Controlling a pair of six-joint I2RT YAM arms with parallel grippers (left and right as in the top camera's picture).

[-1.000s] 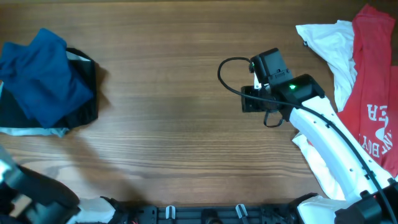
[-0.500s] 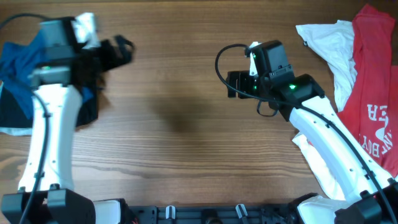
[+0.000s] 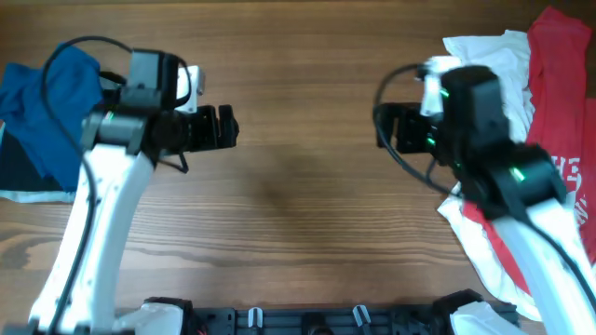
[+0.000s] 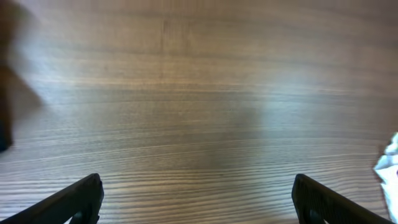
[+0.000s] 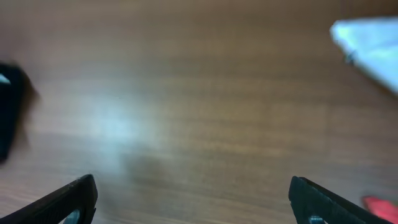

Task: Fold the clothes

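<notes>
A pile of clothes lies at the left edge: a blue garment (image 3: 42,102) on top of a black one (image 3: 19,167). At the right edge lie a red shirt with white letters (image 3: 559,102) and a white garment (image 3: 494,60). My left gripper (image 3: 226,128) is open and empty over bare wood, right of the blue pile. My right gripper (image 3: 389,128) is open and empty, left of the white and red clothes. In the left wrist view (image 4: 196,199) and the right wrist view (image 5: 193,199) the fingertips are spread wide over bare table.
The wooden table (image 3: 298,205) stretches between the two piles. A corner of white cloth (image 5: 367,50) shows at the upper right of the right wrist view, and another bit (image 4: 390,165) at the right edge of the left wrist view.
My left arm has swung in from the lower left to the middle left of the table. My right arm has risen higher above the table, beside the white and red clothes.
</notes>
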